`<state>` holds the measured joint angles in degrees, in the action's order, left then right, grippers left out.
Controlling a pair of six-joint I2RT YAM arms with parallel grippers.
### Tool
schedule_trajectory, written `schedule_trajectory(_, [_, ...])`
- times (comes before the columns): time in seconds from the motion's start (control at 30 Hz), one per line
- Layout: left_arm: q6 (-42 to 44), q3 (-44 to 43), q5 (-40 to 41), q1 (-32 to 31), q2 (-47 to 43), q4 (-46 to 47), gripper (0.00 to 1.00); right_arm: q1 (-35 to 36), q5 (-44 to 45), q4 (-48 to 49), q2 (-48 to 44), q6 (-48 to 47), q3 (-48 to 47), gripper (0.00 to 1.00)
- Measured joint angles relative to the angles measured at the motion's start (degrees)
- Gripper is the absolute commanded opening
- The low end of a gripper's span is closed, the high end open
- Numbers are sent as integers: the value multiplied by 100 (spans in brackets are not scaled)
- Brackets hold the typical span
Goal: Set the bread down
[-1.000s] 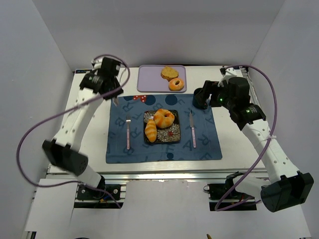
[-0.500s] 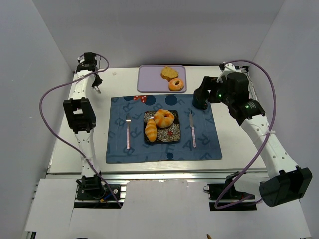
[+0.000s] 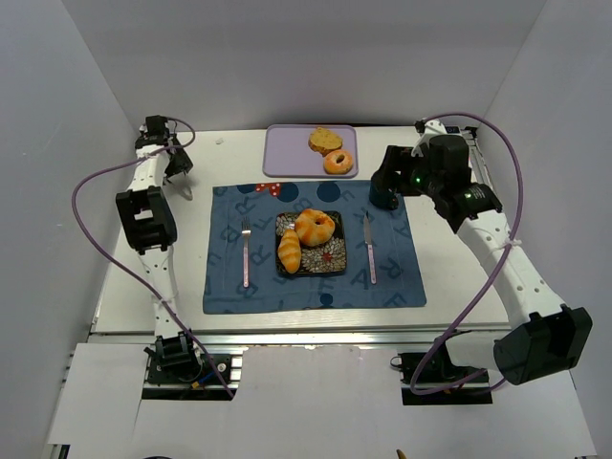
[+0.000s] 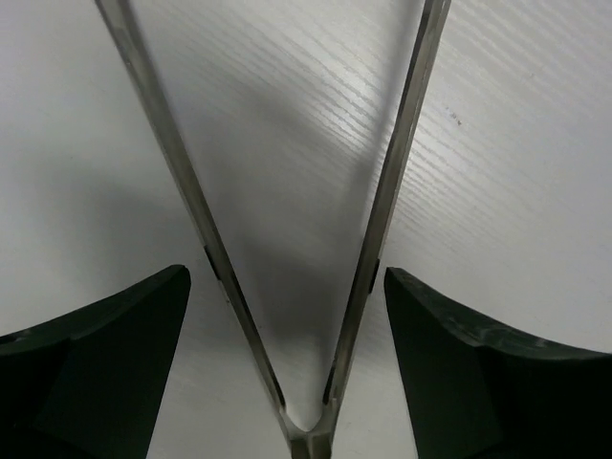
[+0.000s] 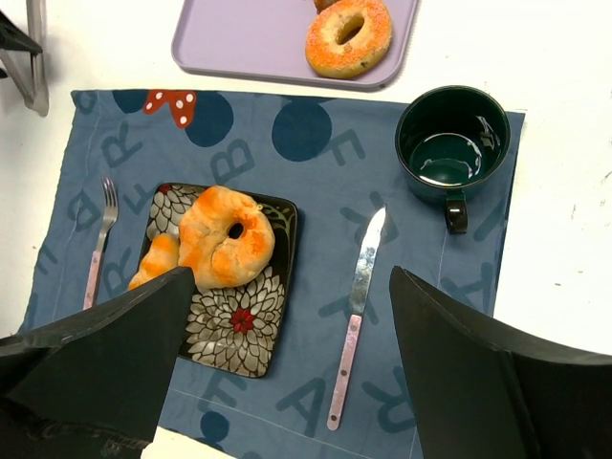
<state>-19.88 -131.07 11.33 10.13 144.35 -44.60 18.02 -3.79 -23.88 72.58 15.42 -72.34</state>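
Bagel (image 3: 315, 227) and roll (image 3: 289, 251) lie on the floral plate (image 3: 332, 260). Your left gripper (image 4: 287, 277), spread wide around open tongs (image 4: 191, 220), hangs far back-left of the plate; for the doughnut (image 3: 338, 162) behind the plate, approach high and squeeze gently

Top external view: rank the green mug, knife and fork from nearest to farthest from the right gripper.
1. Green mug, right beside the right gripper, at the placemat's far right corner.
2. Knife, on the right of the plate.
3. Fork, on the plate's left, farthest.
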Motion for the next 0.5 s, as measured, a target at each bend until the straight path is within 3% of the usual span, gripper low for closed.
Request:
schedule_trajectory(0.27, [-39,258,-286,35,-487,-284,98,0,0,-164,166,66,-326,89])
schedule_trajectory(0.4, [-280,1622,-649,26,-1996,-306,98,0,37,-568,428,83,-846,89])
schedule_trajectory(0.5, [-446,2975,-955,26,-3792,-214,98,0,33,-732,586,131,-1034,89])
